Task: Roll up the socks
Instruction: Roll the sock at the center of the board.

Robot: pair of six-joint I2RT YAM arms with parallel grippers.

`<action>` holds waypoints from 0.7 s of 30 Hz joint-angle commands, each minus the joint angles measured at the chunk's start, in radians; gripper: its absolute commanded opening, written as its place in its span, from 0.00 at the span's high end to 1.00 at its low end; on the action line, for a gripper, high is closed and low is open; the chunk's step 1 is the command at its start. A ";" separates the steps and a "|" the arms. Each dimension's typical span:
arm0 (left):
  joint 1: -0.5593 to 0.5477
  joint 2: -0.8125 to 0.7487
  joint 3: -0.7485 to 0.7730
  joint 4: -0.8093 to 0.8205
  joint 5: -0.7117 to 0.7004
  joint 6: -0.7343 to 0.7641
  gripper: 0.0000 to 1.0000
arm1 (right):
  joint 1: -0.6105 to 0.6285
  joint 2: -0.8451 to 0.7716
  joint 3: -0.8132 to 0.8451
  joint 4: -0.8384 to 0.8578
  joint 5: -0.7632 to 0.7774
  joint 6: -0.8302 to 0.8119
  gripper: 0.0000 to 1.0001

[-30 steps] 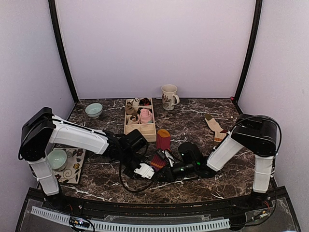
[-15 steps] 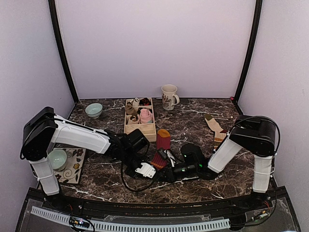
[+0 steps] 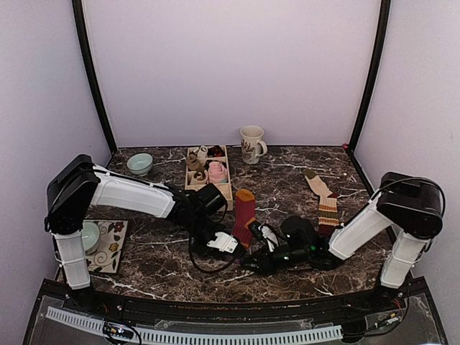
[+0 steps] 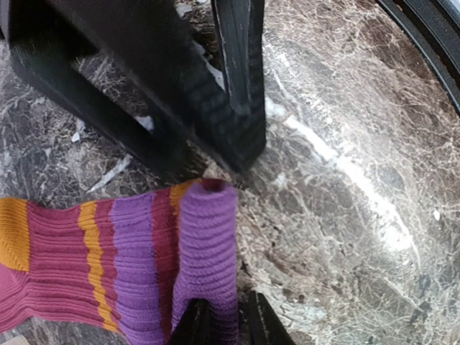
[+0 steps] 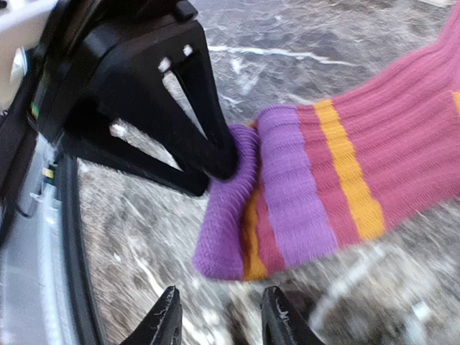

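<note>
No view shows the whole striped sock (image 3: 244, 210). It lies flat near the middle of the worktop (image 3: 287, 169), and a second sock (image 3: 327, 205) lies well off to the right. Up close, the left fingers (image 4: 195, 323) pinch the folded purple end of the striped sock. The right fingers (image 5: 277, 316) are spread apart and hold nothing. The purple end lies just past their tips. Both close views cut off the sock's far end.
</note>
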 commanded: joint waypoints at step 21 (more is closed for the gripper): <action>0.016 0.232 0.234 -0.395 0.109 -0.095 0.78 | 0.314 -0.273 -0.037 -0.319 0.624 -0.627 0.58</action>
